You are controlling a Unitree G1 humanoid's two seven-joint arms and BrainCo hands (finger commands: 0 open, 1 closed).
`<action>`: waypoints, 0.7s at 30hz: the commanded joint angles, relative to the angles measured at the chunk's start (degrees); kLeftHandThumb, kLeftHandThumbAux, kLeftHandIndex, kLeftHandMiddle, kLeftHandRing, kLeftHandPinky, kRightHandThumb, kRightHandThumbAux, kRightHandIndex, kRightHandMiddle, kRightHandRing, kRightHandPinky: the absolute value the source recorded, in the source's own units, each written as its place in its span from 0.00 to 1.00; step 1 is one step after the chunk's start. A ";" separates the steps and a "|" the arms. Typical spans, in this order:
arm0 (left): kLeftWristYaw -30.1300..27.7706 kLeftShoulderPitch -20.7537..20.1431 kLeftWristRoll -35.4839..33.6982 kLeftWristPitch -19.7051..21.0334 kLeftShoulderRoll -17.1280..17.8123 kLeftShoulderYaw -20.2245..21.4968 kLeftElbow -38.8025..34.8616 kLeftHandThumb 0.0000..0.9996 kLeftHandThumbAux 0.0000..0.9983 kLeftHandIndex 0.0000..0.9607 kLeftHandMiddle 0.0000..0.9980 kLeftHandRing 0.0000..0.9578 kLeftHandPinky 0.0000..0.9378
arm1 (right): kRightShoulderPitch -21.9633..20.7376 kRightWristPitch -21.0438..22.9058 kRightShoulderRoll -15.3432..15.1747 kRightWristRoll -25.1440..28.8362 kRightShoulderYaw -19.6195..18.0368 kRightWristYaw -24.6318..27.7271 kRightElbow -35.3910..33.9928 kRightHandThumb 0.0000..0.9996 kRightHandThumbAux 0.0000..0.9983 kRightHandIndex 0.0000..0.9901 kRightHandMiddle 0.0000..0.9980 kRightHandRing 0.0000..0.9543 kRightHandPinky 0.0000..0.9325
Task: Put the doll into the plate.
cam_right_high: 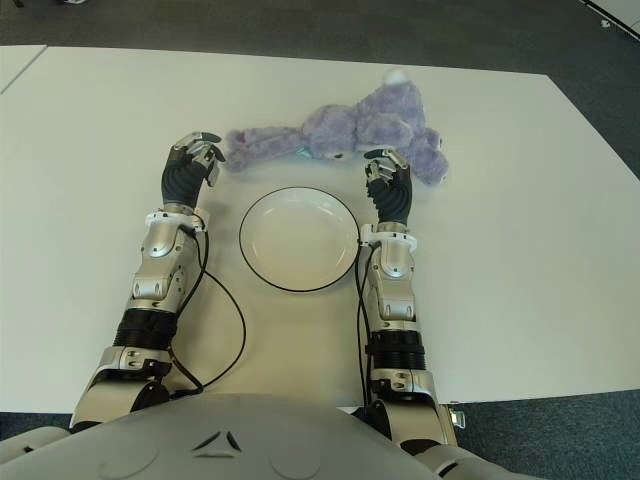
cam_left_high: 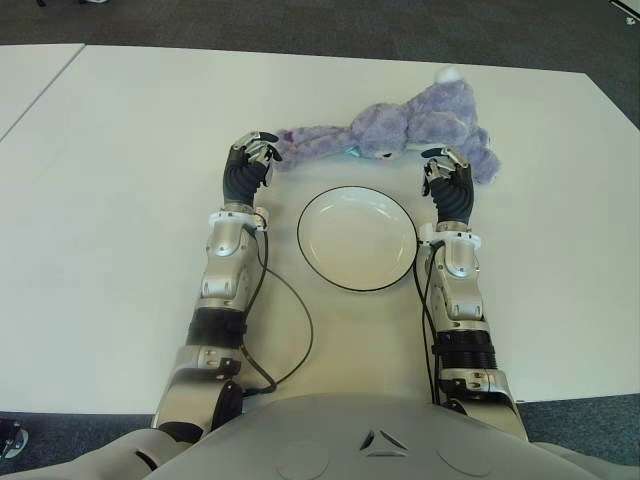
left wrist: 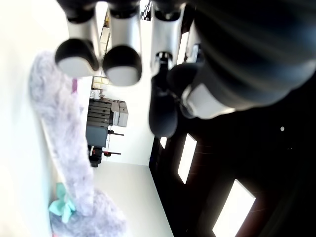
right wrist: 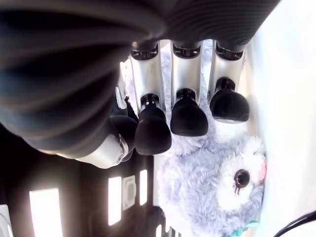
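Note:
A purple plush doll (cam_left_high: pixel 400 125) lies stretched across the white table (cam_left_high: pixel 120 200), just beyond a white, dark-rimmed plate (cam_left_high: pixel 299 232) that holds nothing. My left hand (cam_left_high: pixel 258 148) is at the tip of the doll's long limb, left of the plate, with its fingers loosely bent around nothing. In the left wrist view the doll's limb (left wrist: pixel 64 128) lies beside the left hand (left wrist: pixel 128 74), apart from the fingertips. My right hand (cam_left_high: pixel 445 165) hovers right of the plate, at the doll's near side. In the right wrist view the right hand (right wrist: pixel 168 123) has nothing in it, and the doll's face (right wrist: pixel 207 182) is behind the fingers.
A black cable (cam_left_high: pixel 300 330) loops over the table beside my left forearm. A second table (cam_left_high: pixel 25 85) adjoins on the far left. Dark carpet (cam_left_high: pixel 300 25) lies beyond the far edge.

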 commanded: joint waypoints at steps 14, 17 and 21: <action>0.61 6.84 0.45 -0.07 -2.14 -0.36 4.13 0.71 0.71 0.46 0.89 0.93 0.94 | 9.04 4.55 1.66 -3.07 0.20 -3.86 -4.38 0.72 0.71 0.45 0.82 0.85 0.84; 0.22 6.53 0.19 -0.34 -2.26 -0.33 4.90 0.71 0.71 0.46 0.89 0.93 0.94 | 9.00 5.39 1.53 -4.00 0.11 -4.59 -5.60 0.72 0.71 0.45 0.81 0.85 0.84; 0.14 5.88 0.00 -1.18 -2.71 -0.30 6.25 0.71 0.71 0.46 0.89 0.93 0.94 | 8.39 5.61 0.77 -5.84 0.03 -5.48 -6.10 0.72 0.71 0.45 0.81 0.84 0.84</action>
